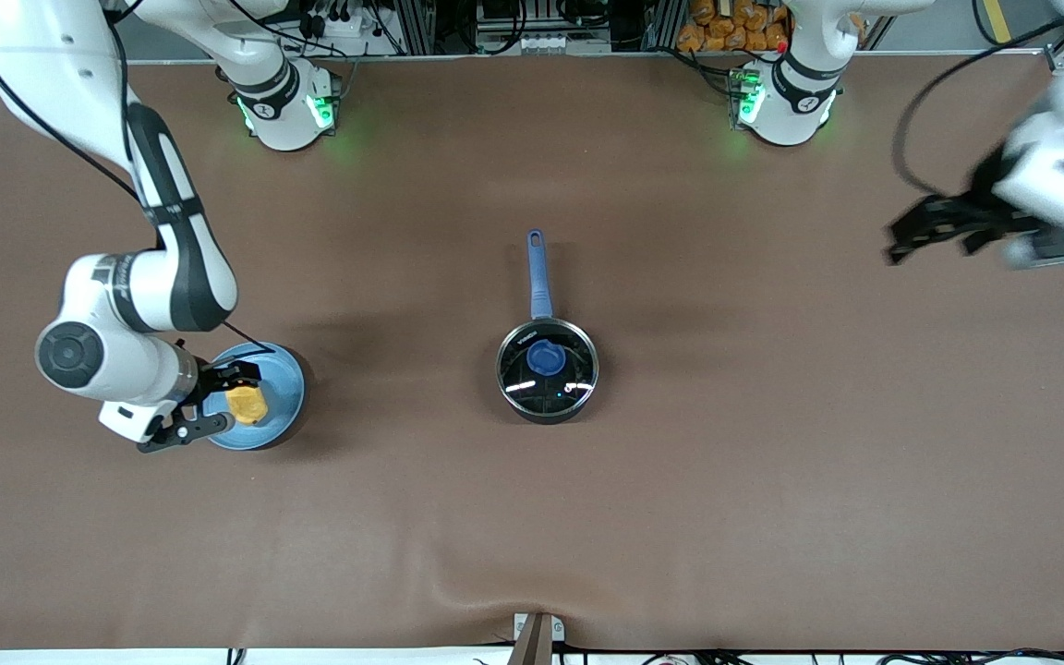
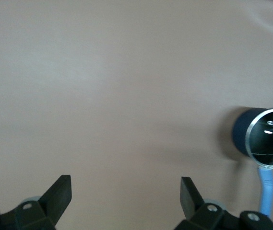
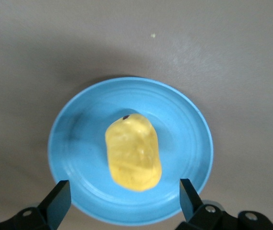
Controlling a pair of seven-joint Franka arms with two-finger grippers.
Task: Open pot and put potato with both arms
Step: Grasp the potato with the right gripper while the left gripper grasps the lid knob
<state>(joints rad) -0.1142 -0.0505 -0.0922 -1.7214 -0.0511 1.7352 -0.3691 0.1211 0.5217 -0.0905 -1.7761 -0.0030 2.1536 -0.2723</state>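
Note:
The black pot [image 1: 546, 371] stands mid-table with its glass lid on, blue knob [image 1: 546, 356] up and blue handle [image 1: 538, 272] pointing toward the robot bases. It also shows in the left wrist view [image 2: 266, 139]. The yellow potato [image 1: 247, 403] lies on a light-blue plate [image 1: 284, 383] toward the right arm's end. My right gripper [image 1: 216, 404] is open well above the plate, fingers not yet either side of the potato [image 3: 133, 151]. My left gripper [image 1: 906, 235] is open and empty [image 2: 125, 191], up over bare table at the left arm's end.
A pile of orange-brown lumps [image 1: 735, 23] sits off the table past the left arm's base. A small metal bracket [image 1: 537, 637] stands at the table's edge nearest the front camera. Brown cloth covers the table [image 1: 772, 462].

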